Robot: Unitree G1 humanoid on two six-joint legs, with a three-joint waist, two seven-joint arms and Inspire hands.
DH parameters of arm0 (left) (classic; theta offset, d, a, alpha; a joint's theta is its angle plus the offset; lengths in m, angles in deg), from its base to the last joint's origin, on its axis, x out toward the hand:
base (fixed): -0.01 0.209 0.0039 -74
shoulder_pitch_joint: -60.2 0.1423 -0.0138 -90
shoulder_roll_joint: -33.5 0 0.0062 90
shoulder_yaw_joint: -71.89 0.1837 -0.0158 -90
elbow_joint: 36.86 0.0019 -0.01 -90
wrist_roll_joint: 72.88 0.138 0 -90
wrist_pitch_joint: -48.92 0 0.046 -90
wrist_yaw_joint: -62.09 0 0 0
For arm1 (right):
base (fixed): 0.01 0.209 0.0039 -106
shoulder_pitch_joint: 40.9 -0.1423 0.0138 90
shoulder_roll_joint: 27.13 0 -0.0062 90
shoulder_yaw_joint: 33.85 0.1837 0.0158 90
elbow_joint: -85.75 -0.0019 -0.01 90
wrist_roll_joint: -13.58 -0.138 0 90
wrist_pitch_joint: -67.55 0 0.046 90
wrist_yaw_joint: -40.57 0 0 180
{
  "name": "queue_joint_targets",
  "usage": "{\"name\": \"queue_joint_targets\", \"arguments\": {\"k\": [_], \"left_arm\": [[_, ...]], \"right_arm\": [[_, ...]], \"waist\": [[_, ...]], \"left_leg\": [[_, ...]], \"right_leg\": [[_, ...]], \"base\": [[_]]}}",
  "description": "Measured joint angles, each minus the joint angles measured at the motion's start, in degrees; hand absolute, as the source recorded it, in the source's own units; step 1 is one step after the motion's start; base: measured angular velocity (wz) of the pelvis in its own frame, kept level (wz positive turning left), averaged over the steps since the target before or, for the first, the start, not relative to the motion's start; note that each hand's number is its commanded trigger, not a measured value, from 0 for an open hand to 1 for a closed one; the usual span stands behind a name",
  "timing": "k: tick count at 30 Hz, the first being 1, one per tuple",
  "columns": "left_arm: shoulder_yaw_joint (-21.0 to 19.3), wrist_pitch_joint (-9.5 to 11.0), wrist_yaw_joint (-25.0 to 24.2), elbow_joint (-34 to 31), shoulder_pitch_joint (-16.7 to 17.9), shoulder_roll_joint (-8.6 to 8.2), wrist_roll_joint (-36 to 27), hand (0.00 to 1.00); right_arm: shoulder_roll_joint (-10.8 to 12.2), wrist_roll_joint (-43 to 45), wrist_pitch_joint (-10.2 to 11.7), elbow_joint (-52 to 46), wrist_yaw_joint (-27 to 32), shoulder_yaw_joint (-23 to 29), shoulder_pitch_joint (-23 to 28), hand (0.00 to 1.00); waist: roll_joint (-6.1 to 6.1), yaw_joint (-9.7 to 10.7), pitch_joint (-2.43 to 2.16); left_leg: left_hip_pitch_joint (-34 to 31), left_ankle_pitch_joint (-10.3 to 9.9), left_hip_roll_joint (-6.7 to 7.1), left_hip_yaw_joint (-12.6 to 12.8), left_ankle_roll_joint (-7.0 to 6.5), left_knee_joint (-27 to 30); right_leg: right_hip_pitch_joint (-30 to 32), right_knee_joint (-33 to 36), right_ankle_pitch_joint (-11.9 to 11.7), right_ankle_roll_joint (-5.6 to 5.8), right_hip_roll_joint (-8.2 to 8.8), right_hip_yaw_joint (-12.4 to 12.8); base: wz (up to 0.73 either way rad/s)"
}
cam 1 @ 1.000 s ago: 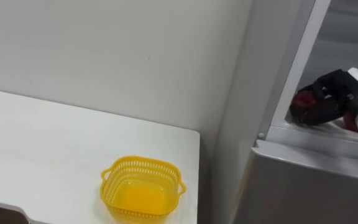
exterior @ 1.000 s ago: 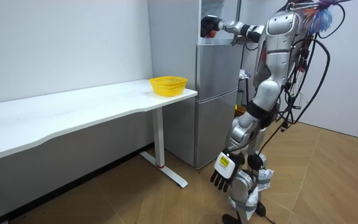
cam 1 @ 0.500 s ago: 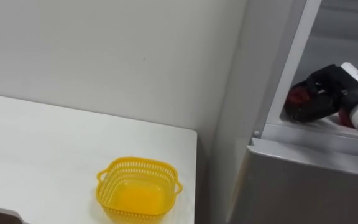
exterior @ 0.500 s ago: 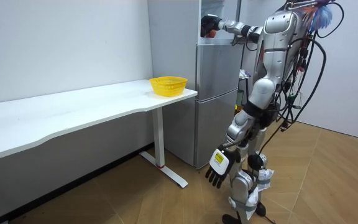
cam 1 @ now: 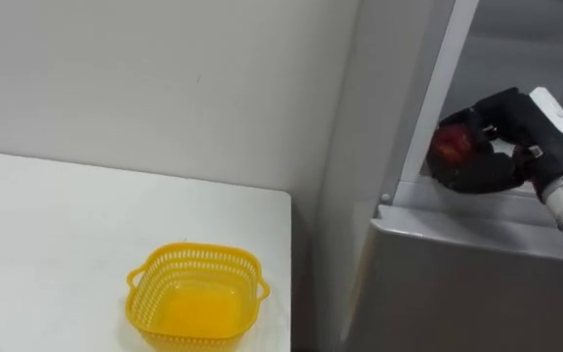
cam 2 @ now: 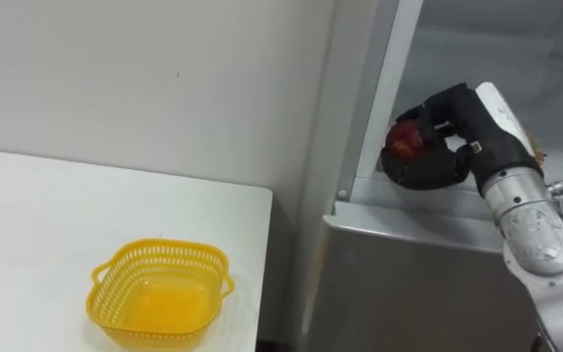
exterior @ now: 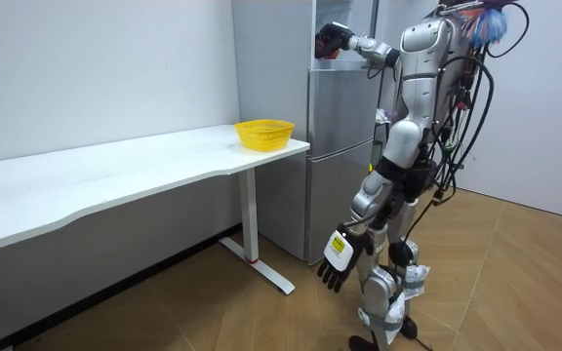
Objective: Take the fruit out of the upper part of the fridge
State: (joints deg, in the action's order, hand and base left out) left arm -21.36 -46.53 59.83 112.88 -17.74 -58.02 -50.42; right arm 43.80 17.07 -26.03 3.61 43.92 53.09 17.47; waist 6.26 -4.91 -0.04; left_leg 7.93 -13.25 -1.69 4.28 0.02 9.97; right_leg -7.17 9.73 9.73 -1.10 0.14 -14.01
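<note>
Left eye view: the right hand (cam 1: 504,147) is curled round a red fruit (cam 1: 450,147), holding it just above the sill of the fridge (cam 1: 457,274)'s open upper compartment, close to the opening's left edge. Well below that hand and off to its left, a yellow basket (cam 1: 195,305) sits on the white desk (cam 1: 47,225). In the room view the robot stands at the fridge, and its left hand (exterior: 337,261) hangs low beside its legs with loose, straight fingers.
</note>
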Motion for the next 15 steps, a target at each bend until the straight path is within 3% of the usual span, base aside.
{"name": "queue_joint_targets", "arguments": {"k": [6, 10, 15], "left_arm": [[-0.2, 0.4, 1.7, -0.1, 1.3, -0.76, 0.2, 0.00], [-0.1, 0.7, 1.7, 0.6, 2.1, -1.42, 0.3, 0.00], [0.0, 1.1, 1.7, 2.4, 2.6, -2.31, 0.1, 0.00]], "right_arm": [[2.1, 1.7, 0.3, -12.3, 2.1, 2.7, 7.4, 1.00], [6.0, 2.0, 1.4, -18.6, 2.9, 5.0, 11.3, 1.00], [6.9, 4.0, 4.5, -24.2, 3.5, 7.3, 17.6, 1.00]], "waist": [[-0.92, 0.6, -0.33], [-1.73, 1.4, -0.40], [-2.67, 1.9, -0.20]], "left_leg": [[-0.1, 0.0, -0.01, 0.3, 0.00, 0.2], [0.4, 0.0, -0.01, 0.6, -0.01, 0.0], [0.7, -0.1, 0.00, 0.5, -0.11, -0.1]], "right_leg": [[0.3, 0.0, 0.0, -0.01, -0.03, 0.6], [0.1, 0.1, 0.0, -0.03, -0.12, 1.4], [0.0, 0.3, 0.0, -0.03, -0.10, 2.2]], "base": [[-0.03], [-0.04], [-0.04]]}}
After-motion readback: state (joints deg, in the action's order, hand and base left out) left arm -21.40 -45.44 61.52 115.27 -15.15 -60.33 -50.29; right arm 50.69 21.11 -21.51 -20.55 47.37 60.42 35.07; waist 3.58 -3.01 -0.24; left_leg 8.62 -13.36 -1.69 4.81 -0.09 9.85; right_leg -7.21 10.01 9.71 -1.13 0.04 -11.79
